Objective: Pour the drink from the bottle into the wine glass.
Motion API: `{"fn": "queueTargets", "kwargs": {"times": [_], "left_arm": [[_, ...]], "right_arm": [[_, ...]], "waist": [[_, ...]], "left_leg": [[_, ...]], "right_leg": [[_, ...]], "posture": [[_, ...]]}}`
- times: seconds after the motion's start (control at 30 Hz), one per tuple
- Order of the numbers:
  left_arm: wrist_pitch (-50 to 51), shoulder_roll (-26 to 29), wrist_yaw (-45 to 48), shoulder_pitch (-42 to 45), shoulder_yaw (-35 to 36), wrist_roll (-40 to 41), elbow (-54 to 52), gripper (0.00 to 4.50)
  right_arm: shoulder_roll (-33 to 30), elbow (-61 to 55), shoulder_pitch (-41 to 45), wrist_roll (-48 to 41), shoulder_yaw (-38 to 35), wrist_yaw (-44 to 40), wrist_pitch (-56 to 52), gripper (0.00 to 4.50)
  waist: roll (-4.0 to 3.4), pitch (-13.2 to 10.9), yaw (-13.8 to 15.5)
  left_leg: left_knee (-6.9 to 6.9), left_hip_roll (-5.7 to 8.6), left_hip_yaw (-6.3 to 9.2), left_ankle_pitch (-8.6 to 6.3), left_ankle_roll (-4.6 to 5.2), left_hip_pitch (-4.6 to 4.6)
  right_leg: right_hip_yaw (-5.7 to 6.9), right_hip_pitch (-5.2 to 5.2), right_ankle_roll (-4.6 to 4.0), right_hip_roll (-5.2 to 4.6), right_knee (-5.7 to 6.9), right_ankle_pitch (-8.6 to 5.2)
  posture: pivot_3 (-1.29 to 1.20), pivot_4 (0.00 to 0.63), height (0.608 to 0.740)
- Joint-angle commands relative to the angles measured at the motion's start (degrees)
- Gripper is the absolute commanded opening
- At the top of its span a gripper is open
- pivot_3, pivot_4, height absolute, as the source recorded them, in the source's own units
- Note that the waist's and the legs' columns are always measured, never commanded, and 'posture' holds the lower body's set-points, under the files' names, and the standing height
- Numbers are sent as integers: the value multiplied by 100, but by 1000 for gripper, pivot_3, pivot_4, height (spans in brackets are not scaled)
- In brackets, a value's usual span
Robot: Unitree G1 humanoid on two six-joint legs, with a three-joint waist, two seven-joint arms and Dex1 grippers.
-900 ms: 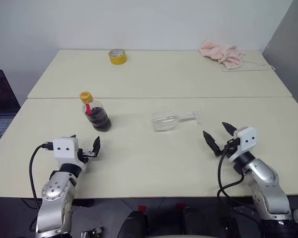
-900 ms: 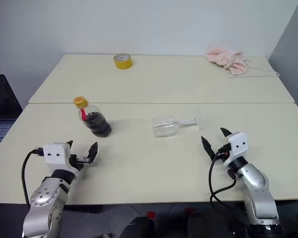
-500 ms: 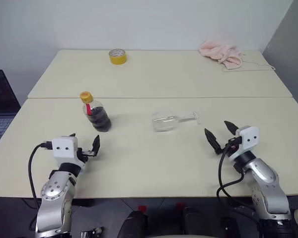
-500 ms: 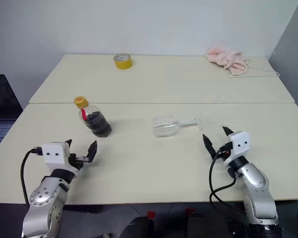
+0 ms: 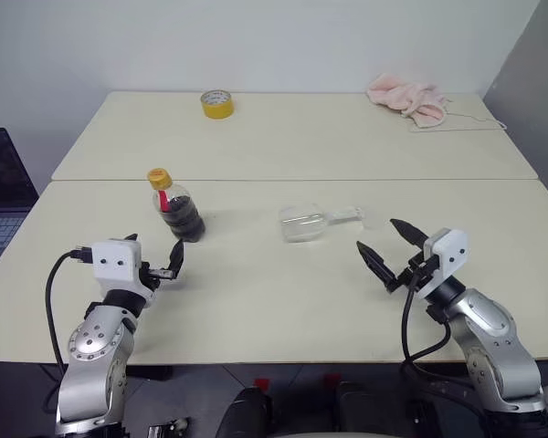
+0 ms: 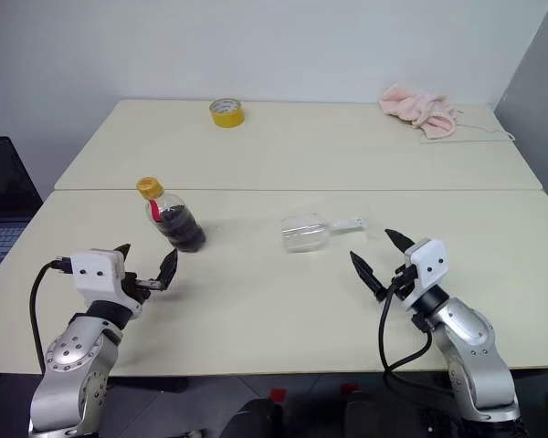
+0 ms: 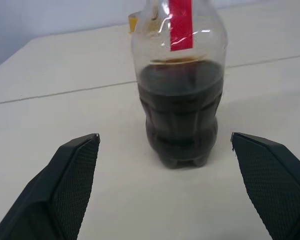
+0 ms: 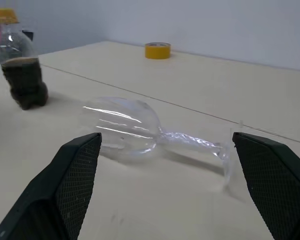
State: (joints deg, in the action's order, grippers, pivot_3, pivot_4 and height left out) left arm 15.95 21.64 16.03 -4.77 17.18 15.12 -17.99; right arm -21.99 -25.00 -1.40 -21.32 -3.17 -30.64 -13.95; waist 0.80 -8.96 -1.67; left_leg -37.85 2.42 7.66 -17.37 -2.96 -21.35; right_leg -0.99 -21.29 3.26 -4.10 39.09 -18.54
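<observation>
Nearest, at roughly 8 o'clock on the near table: left gripper, spread wide and empty, aimed at the bottle just beyond, no contact. At roughly 4 o'clock: right gripper, likewise spread wide and empty, aimed toward the wine glass but clearly short of it. Farther in, at about 10 o'clock: bottle upright, orange-yellow cap still on, dark drink filling the lower body only. Probably light, thin-walled and springy, smooth enough to slip; best taken around the bulbous belly below the red label, with moderate squeeze so the plastic does not buckle. Near the table's middle, toward 1 o'clock: wine glass lying on its side, bowl toward the bottle, stem and foot pointing away toward the right arm. Likely light, stiff, brittle, and inclined to roll; safest hold looks like the stem close under the bowl, then set upright before any pouring. Farthest, on the rear table: yellow tape roll at about 11 o'clock, pink cloth at about 1 o'clock, both well clear.
</observation>
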Motion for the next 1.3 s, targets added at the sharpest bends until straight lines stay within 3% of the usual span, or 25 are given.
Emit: {"fn": "queueTargets", "kwargs": {"times": [0.03, 0.63, 1.3], "left_arm": [[68, 248, 351, -27, 6, 140, -231, 4463], [-60, 256, 36, 660, 1, -154, 618, 4463], [-286, 394, 509, 1639, -412, -280, 1925, 4463]], "right_arm": [[-297, -450, 59, -154, 55, -219, -305, 4500], [-617, -332, 535, -310, 238, -528, -710, 4500], [-769, -439, 977, -458, 538, -835, -1002, 4500]], "waist": [[0, 0, 0], [2, -1, 1], [4, -2, 0]], "left_leg": [[-1, 1, 0, 0, 0, -1], [-2, 1, 2, 0, 0, -1], [-5, 2, 6, 0, 0, -5]], "right_leg": [[0, 0, 0, 0, 0, 0], [2, 0, 0, 0, -1, 0], [6, -2, 0, -1, -2, 0]], "posture": [[0, 150, 740], [0, 150, 740], [0, 150, 740]]}}
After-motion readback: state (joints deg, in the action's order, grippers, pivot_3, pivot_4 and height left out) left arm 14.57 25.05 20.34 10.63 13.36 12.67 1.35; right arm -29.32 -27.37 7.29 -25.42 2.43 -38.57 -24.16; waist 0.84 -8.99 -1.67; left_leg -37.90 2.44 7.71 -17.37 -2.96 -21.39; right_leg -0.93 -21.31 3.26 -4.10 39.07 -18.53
